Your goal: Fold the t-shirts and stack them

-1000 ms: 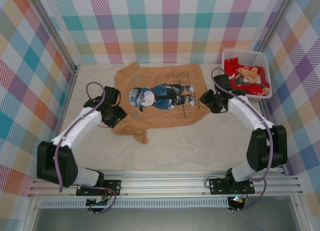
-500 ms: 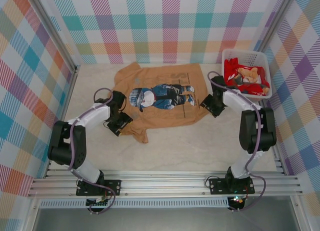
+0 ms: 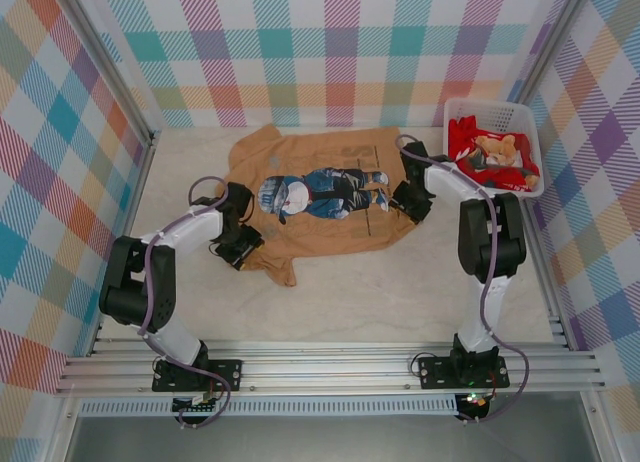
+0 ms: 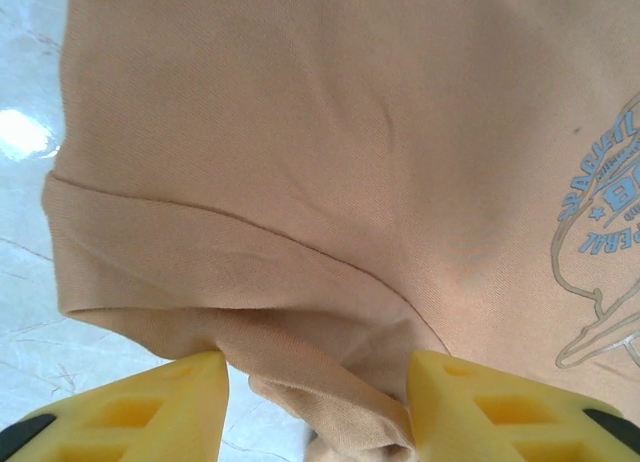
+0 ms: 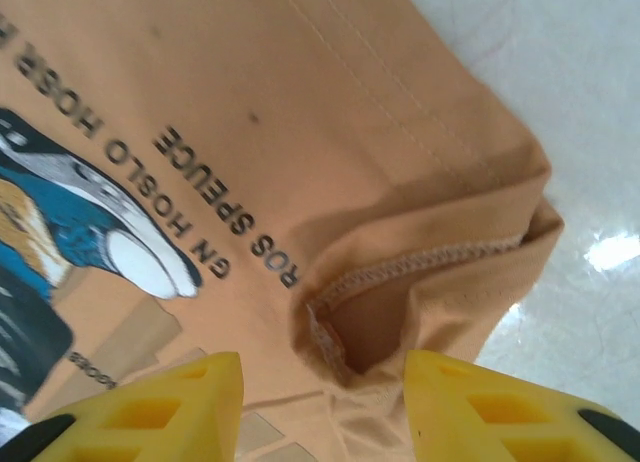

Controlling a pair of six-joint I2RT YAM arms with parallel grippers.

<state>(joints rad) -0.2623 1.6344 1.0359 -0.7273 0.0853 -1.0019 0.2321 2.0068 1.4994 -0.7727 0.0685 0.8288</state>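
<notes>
The left gripper (image 4: 315, 407) stands half open astride an edge of the tan shirt (image 3: 330, 232), pinching nothing; the right gripper (image 5: 322, 407) straddles a curled hem corner the same way. The shirt lies print-up on the table (image 3: 350, 302), with a basket (image 3: 493, 105) of red clothes (image 3: 466, 138) beyond.

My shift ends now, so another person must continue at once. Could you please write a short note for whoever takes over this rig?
Left claw: open, with a bunched fold at the sleeve end of the tan t-shirt between its fingers, not clamped.
Right claw: open, straddling the turned-up hem corner at the shirt's other end.
Tan t-shirt: spread on the table, cartoon print up.
White basket, far right corner: red clothing lies in it.
Done: one shirt is laid out.
Left: every fold, the stacking, and the basket items.
</notes>
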